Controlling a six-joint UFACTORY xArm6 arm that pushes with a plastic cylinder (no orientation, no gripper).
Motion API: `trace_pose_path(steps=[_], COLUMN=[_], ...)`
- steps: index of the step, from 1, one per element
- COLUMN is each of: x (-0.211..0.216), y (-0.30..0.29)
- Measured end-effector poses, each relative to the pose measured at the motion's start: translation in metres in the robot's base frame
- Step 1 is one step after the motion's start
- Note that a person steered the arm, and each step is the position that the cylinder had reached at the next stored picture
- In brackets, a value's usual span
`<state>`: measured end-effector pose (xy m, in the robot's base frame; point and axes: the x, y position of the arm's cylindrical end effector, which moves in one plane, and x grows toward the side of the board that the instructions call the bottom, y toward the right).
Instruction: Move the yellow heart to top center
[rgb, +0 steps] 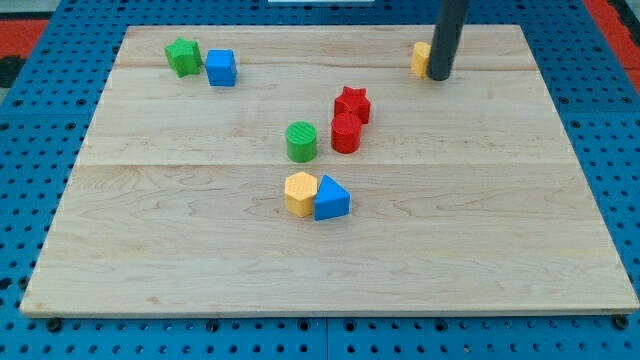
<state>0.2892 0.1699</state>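
The yellow heart lies near the view's top, right of centre, partly hidden behind my rod. My tip rests on the board right against the heart's right side. Only the heart's left part shows.
A green star and a blue cube sit together at the top left. A red star touches a red cylinder, with a green cylinder to their left. A yellow hexagon touches a blue triangular block. The wooden board lies on a blue pegboard.
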Motion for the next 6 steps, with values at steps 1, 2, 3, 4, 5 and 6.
trace_pose_path(steps=[1,2,3,4,5,6], x=[-0.011,-0.015,-0.023,-0.034,-0.056,-0.053], y=[0.035,-0.031,-0.072,-0.013,-0.032,-0.095])
